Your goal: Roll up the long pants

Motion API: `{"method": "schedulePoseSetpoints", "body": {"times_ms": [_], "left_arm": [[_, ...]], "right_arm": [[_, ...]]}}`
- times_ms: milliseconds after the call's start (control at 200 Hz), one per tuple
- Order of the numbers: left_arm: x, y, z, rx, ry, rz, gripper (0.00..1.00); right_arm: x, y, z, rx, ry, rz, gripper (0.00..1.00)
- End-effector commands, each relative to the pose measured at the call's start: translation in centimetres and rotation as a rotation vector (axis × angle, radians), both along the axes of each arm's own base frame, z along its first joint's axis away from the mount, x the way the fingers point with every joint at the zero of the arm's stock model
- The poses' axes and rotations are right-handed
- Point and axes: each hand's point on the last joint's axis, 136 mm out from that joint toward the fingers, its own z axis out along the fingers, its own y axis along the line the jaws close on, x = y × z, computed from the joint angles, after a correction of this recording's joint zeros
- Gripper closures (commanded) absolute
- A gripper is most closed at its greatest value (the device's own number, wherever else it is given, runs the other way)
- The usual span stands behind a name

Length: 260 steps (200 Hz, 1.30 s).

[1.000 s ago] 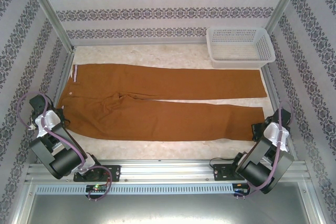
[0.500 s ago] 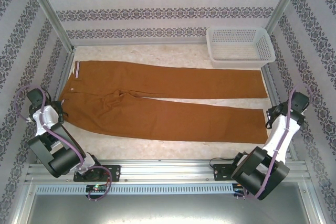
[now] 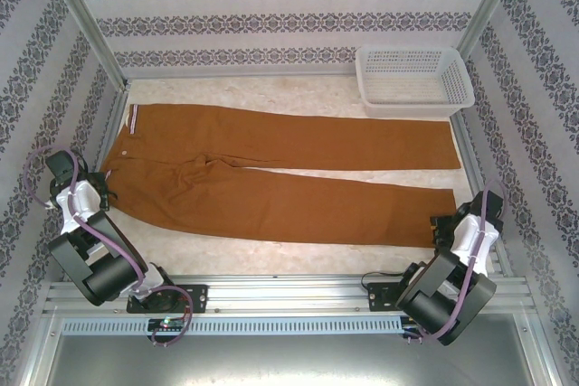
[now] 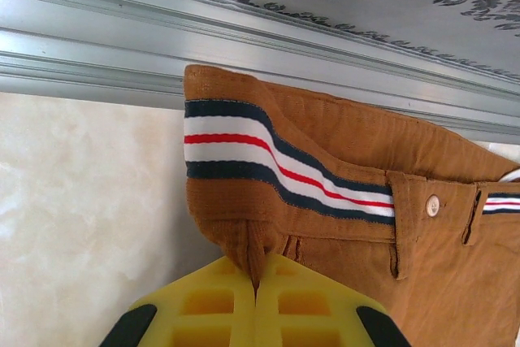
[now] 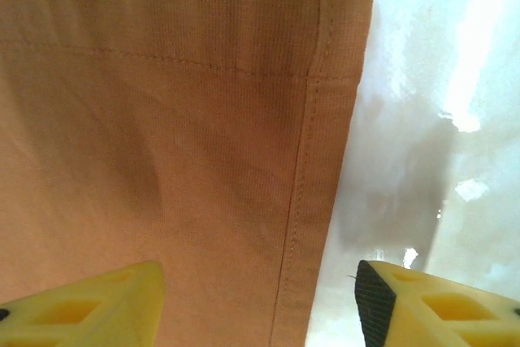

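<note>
Rust-brown cloth long pants (image 3: 271, 169) lie flat and stretched out across the pale marbled tabletop (image 3: 271, 92), waist at the left end and both cuffs at the right, the two legs running side by side with a thin sliver of table showing between them. The far leg ends just in front of a white mesh plastic basket (image 3: 414, 79) that sits in the far right corner; the pants are not in it. At the left end the left gripper (image 3: 101, 189) holds up the near corner of the waist. From its wrist camera the two yellow fingers (image 4: 203, 310) are pressed together with a fold of the waistband pinched in the seam between them, so the left gripper (image 4: 256, 270) is clamped on the pants (image 4: 341, 144). The waistband has a navy, white and red stripe on its outside there, and a small pale waist button (image 4: 433, 206) sits to the right of it. A silver aluminium frame rail (image 4: 162, 46) runs just behind the waist. Over on the right, the right gripper (image 3: 441, 228) hangs at the cuff of the near leg. Its wrist camera shows the right gripper (image 5: 260, 282) with its yellow fingers (image 5: 89, 302) spread well apart, gripping nothing, and the stitched hem of the pants (image 5: 162, 160) lies on the table below the gap.
</note>
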Motion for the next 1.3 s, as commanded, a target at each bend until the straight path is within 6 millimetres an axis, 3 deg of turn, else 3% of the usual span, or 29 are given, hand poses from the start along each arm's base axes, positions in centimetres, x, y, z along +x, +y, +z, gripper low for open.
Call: {"method": "schedulePoseSetpoints", "body": {"times_ms": [0, 100, 185, 350, 679, 859, 1024, 1294], "left_arm": [[0.4, -0.7, -0.9, -0.039, -0.010, -0.010, 1.00], [0.3, -0.8, -1.4, -0.045, -0.007, -0.008, 1.00], [0.4, -0.9, -1.7, -0.048, -0.001, -0.011, 1.00], [0.7, -0.9, -1.7, -0.053, -0.009, -0.014, 1.00], [1.1, -0.6, -0.8, -0.043, -0.022, -0.013, 1.00], [1.7, -0.6, -0.5, -0.047, -0.035, -0.017, 1.00], [5.3, -0.3, 1.9, -0.011, -0.136, -0.079, 1.00], [13.0, 0.2, 9.1, 0.078, -0.260, -0.209, 1.00]], "right_arm": [[-0.7, -0.2, -1.2, -0.006, 0.047, -0.044, 0.59], [-0.7, -0.9, -1.2, -0.044, 0.078, -0.027, 0.68], [-0.6, -1.2, -1.2, -0.059, 0.093, -0.018, 1.00], [0.3, -1.8, -0.6, -0.080, 0.068, 0.005, 1.00], [2.2, -3.0, 5.1, -0.160, -0.073, 0.023, 1.00], [4.9, -3.8, 8.2, -0.169, -0.173, 0.034, 1.00], [9.1, -6.7, 11.6, -0.199, -0.281, -0.012, 1.00], [17.9, -12.2, 17.8, -0.293, -0.366, 0.033, 1.00]]}}
